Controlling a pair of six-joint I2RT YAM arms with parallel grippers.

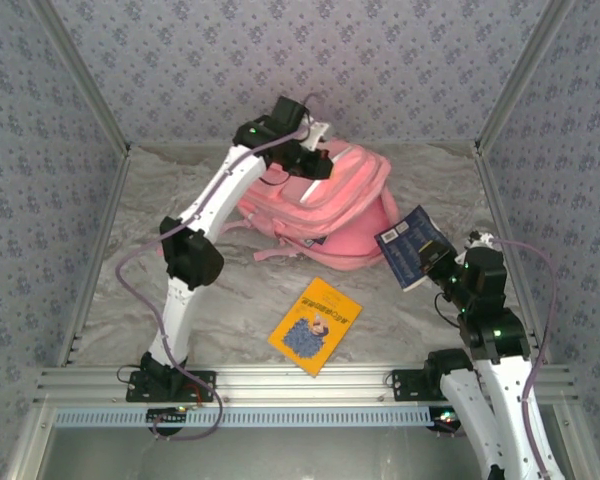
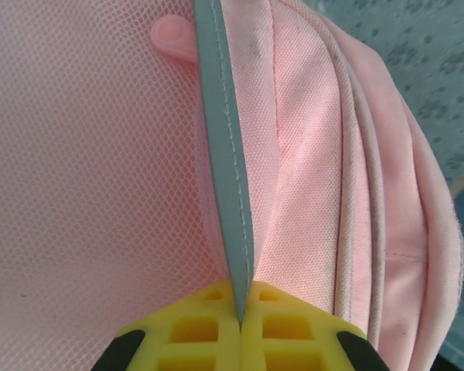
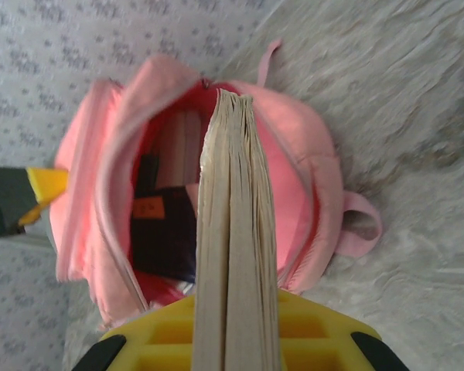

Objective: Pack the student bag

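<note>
A large pink student bag (image 1: pixel 325 205) lies on its side at the far middle of a pale, marbled grey worktop (image 1: pixel 230 300), its mouth facing right.

The left tool (image 2: pixel 240 309) reaches over the bag's far left corner. Its yellow jaws are pinched fully together on a thin strip of grey trim (image 2: pixel 228 193) that edges a pink mesh panel, and this holds the bag up and open.

The right tool (image 3: pixel 236 325) hovers near the worktop's right side. It is clamped on a blue-covered book (image 1: pixel 412 247), with the cream page edges pointing at the bag's opening. Inside the opening there is a dark item (image 3: pixel 162 232) with an orange label, and what may be another book behind it, though the interior is shadowed.

A yellow book (image 1: pixel 316 325) lies flat near the front centre, well apart from both tools.

Several things could go wrong from here:
- The left grip is on a narrow strip of soft fabric. A tug could pull it free and let the mouth sag shut.
- The book could catch the bag's rim or jam against the things already inside.
- The light bag could then be pushed along the smooth worktop instead of taking the book in.
- The book is gripped at one end only, so its pages could splay.

The worktop sits in a metal frame (image 1: pixel 280 385). The walls (image 1: pixel 310 60) around it are papered in a small blue-grey floral print.
</note>
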